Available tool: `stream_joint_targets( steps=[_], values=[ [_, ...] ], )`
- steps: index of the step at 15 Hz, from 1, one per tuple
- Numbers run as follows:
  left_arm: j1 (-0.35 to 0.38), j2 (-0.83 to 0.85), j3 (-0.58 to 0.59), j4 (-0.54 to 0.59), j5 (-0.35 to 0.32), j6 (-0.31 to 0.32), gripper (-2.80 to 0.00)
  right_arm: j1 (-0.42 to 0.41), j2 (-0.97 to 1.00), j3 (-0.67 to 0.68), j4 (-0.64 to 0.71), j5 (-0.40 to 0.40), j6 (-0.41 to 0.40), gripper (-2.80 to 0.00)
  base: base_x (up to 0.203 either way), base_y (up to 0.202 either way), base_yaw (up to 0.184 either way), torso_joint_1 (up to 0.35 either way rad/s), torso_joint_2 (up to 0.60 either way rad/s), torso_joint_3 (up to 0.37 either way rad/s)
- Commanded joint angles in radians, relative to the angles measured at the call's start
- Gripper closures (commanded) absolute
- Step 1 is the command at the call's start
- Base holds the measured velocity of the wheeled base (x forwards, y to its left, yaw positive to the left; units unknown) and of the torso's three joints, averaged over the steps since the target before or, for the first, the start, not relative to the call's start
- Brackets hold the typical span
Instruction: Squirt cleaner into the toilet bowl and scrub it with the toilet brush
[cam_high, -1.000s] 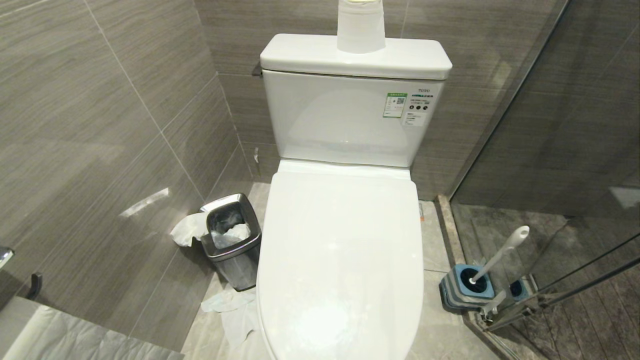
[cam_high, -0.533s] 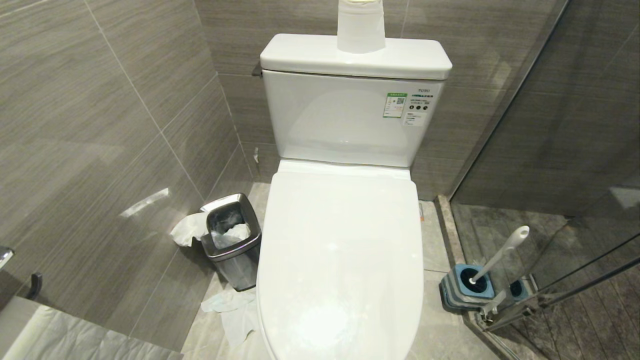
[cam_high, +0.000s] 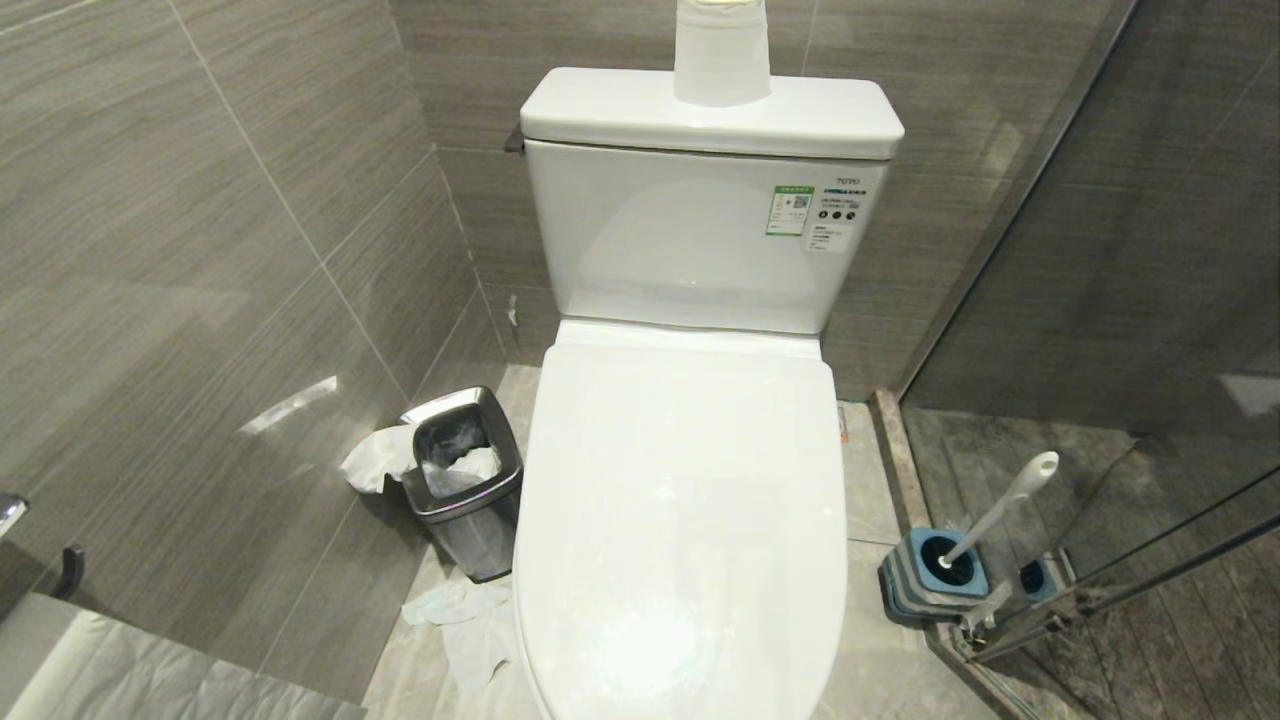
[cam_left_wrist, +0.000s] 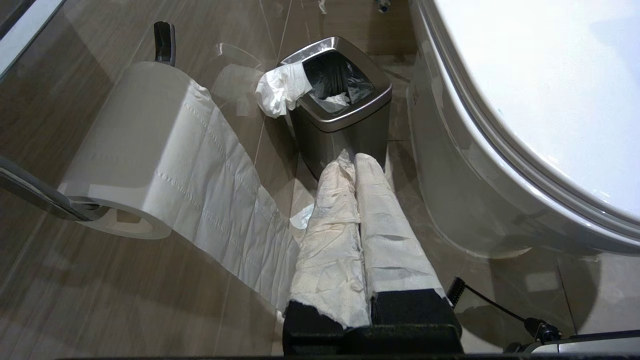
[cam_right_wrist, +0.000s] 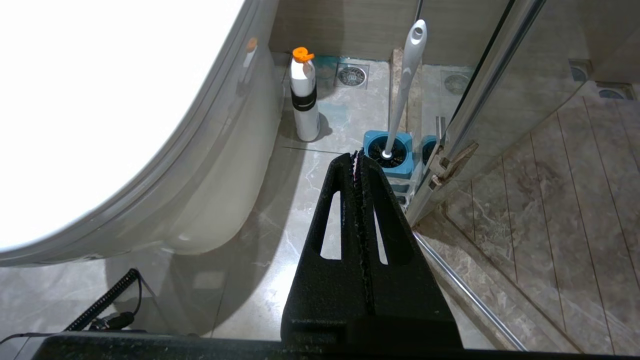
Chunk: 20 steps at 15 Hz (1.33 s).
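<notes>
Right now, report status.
Left gripper and right gripper shut, empty. Toilet bowl lid down. Toilet brush in holder. Cleaner bottle on floor.

Both arms hang low and parked; the left gripper (cam_left_wrist: 354, 162) and the right gripper (cam_right_wrist: 358, 157) have fingers pressed together.

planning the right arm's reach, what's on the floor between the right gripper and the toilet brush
Nothing. In the right wrist view the shut right gripper points at the toilet brush in its blue holder, with only bare floor tile between. The cleaner bottle stands aside, by the toilet.
</notes>
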<state>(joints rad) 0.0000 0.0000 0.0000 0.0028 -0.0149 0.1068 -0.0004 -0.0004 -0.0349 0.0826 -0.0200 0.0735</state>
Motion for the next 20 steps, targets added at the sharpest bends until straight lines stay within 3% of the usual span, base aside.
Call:
stream_joint_targets(
  steps=[1, 20],
  values=[
    [0.000, 0.002, 0.002, 0.000, 0.000, 0.001, 0.00, 0.000, 0.000, 0.000, 0.000, 0.000, 0.000, 0.00, 0.000, 0.000, 0.000, 0.000, 0.00, 0.000],
    [0.000, -0.001, 0.002, 0.000, 0.002, -0.014, 0.00, 0.000, 0.000, 0.001, 0.000, 0.000, 0.000, 0.00, 0.000, 0.000, 0.000, 0.000, 0.00, 0.000]
  ],
)
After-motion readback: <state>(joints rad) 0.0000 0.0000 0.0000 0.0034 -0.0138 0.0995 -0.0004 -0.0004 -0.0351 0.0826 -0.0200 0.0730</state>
